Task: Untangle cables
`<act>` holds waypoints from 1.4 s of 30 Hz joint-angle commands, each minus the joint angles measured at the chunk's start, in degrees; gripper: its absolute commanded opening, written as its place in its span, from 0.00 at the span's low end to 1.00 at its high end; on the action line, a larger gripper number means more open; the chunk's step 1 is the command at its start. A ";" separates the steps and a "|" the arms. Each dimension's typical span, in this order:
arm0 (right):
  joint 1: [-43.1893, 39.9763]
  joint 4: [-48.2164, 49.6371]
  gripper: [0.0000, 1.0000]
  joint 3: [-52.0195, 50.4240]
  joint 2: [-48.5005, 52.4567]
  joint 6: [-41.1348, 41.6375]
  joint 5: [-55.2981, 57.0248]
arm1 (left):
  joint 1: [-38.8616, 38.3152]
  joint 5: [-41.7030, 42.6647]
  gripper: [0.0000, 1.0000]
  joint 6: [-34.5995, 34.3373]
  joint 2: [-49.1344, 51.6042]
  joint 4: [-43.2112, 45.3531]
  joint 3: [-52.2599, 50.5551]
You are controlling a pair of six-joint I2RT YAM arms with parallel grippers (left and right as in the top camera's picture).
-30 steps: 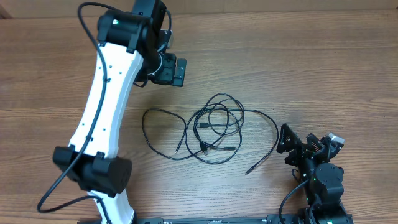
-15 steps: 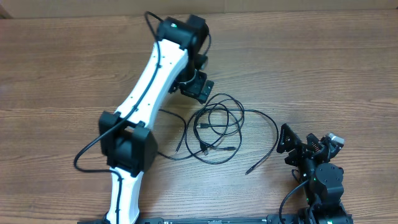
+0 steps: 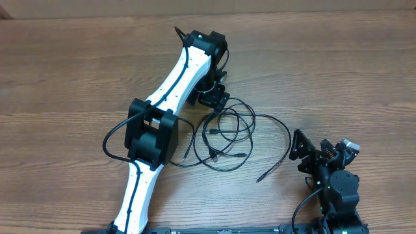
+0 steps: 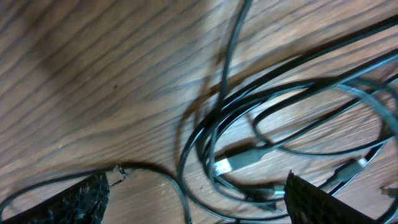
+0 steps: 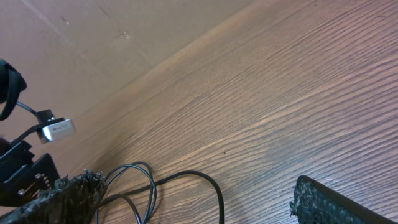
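The cables (image 3: 227,130) are thin black cords lying in overlapping loops at the middle of the wooden table, with small plug ends inside the loops. My left gripper (image 3: 214,99) is open and hovers low over the upper left edge of the tangle. In the left wrist view the cables (image 4: 261,124) and a silver plug (image 4: 239,160) lie between its open fingers (image 4: 199,199). My right gripper (image 3: 304,151) is open and rests at the lower right, near one cable's loose end (image 3: 262,176). The right wrist view shows a cable loop (image 5: 186,183) between its fingers (image 5: 199,202).
The left arm's white links (image 3: 169,84) stretch diagonally across the left half of the table. One cable loops out to the left (image 3: 185,162) near the arm's elbow. A cardboard wall (image 5: 93,37) stands at the table's far edge.
My left arm has swung right and down, bringing its gripper from the table's back left down to the upper left edge of the tangle. The right arm and the cables have not moved.
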 commanded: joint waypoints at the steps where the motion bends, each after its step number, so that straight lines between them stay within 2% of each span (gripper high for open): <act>1: -0.20 0.20 1.00 0.44 -0.24 -0.04 0.20 | -1.70 1.77 0.89 1.11 0.55 1.62 0.39; 5: -0.20 0.17 1.00 0.44 -0.24 -0.04 0.20 | -2.97 1.33 0.88 1.11 0.55 4.59 0.39; 8: -0.20 0.13 1.00 0.44 -0.24 -0.04 0.20 | -3.39 1.09 0.78 1.33 0.57 6.93 0.39; 13: -0.20 0.02 1.00 0.44 -0.24 -0.04 0.22 | -3.37 1.09 0.72 1.99 0.61 8.35 0.39; 15: -0.20 -0.02 1.00 0.44 -0.24 -0.04 0.22 | -3.37 1.09 0.65 1.99 0.61 8.33 0.39; 18: -0.20 0.00 1.00 0.44 -0.24 -0.04 0.22 | -3.37 1.18 0.48 1.97 0.61 8.37 0.39; 21: -0.20 0.00 1.00 0.44 -0.24 -0.04 0.22 | -3.61 1.62 0.50 1.70 0.63 8.50 0.39; 22: -0.20 0.00 1.00 0.44 -0.24 -0.04 0.22 | -3.85 1.90 0.52 1.66 0.63 8.63 0.39; 23: -0.20 0.00 1.00 0.44 -0.24 -0.04 0.22 | -4.28 2.03 0.62 1.07 0.63 9.09 0.39; 26: -0.20 0.00 1.00 0.44 -0.24 -0.04 0.22 | -5.05 2.03 0.72 1.05 0.66 10.27 0.39; 28: -0.20 0.00 1.00 0.44 -0.24 -0.04 0.22 | -5.86 2.01 0.74 1.05 0.66 11.30 0.39; 36: -0.20 0.00 1.00 0.44 -0.24 -0.04 0.22 | -7.65 1.97 0.75 1.07 0.94 14.53 0.37; 42: -0.20 0.00 1.00 0.44 -0.24 -0.04 0.22 | -7.87 1.99 0.67 1.07 0.94 15.04 0.26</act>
